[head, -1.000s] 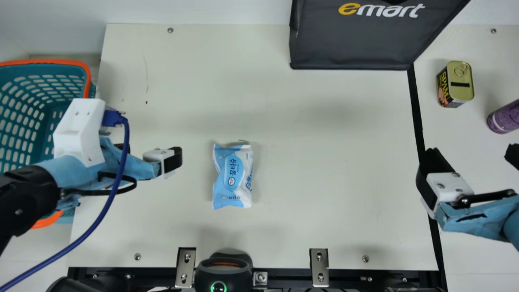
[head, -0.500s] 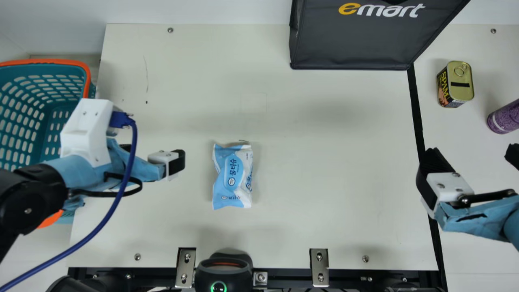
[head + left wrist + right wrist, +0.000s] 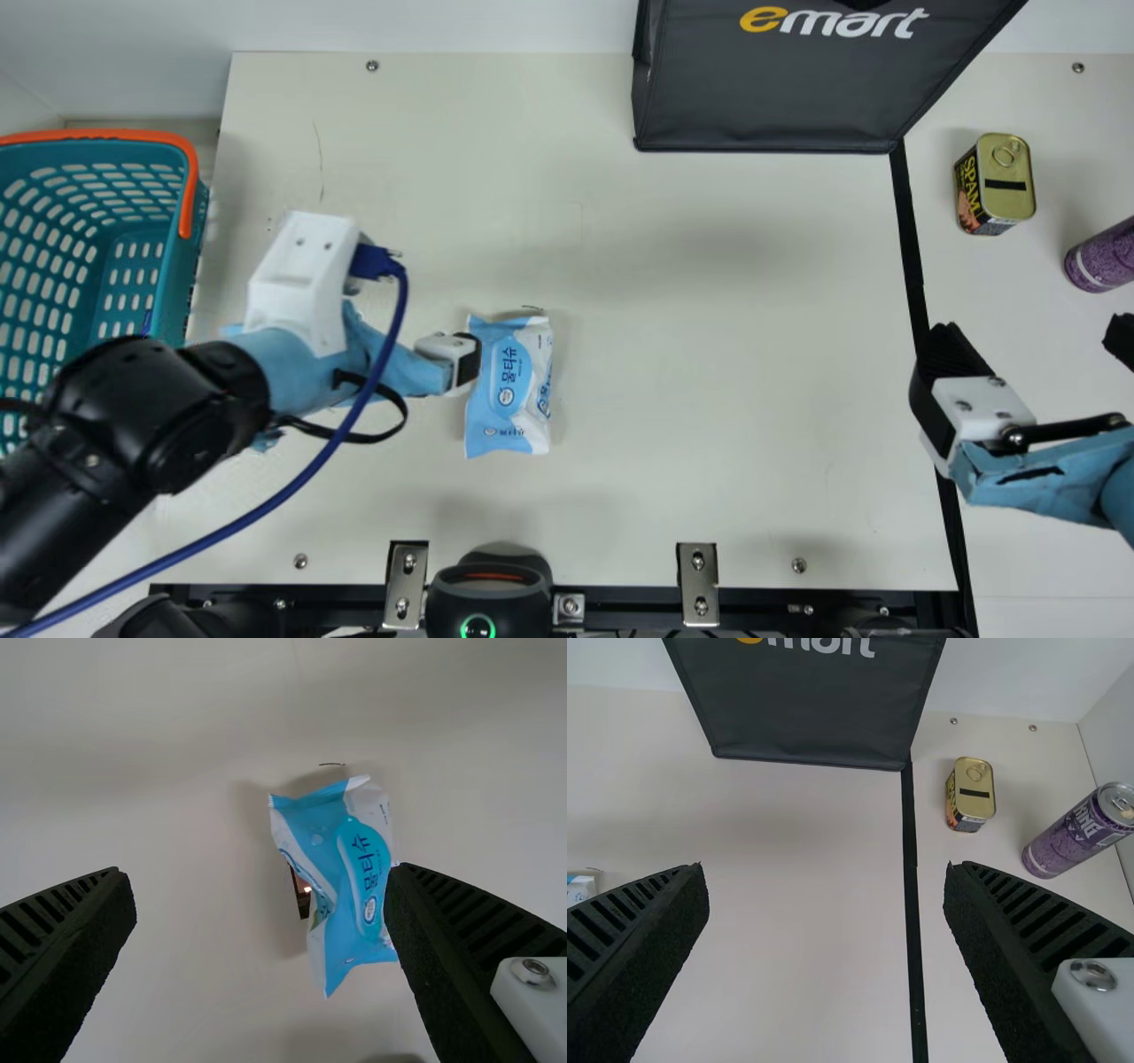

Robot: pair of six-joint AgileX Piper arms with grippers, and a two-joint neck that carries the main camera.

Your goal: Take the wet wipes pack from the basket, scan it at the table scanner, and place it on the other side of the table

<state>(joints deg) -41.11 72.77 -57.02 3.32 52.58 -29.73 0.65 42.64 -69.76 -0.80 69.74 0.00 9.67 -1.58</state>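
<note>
My left gripper (image 3: pixel 461 361) is above the table just left of the wet wipes pack (image 3: pixel 509 390), one fingertip overlapping the pack's edge from above. In the left wrist view this gripper (image 3: pixel 263 893) stands open, and the blue-and-white pack (image 3: pixel 359 877) lies beyond its fingers, nearer one of them. My right gripper (image 3: pixel 1033 340) is open at the right, over the black line; in its wrist view the gripper (image 3: pixel 827 889) has nothing between its fingers. The teal basket (image 3: pixel 97 136) with orange handle stands at the left. The black scanner (image 3: pixel 489 589) sits at the near edge.
A dark bag (image 3: pixel 771 97) stands at the far side. Right of the black line are a yellow-topped can (image 3: pixel 1008 182) and a purple can (image 3: pixel 1103 257). A blue cable (image 3: pixel 306 478) hangs along my left arm. Metal brackets (image 3: pixel 697 585) line the near edge.
My left arm has moved right from beside the basket, bringing its gripper to the pack's left edge. The pack and my right arm have stayed where they were.
</note>
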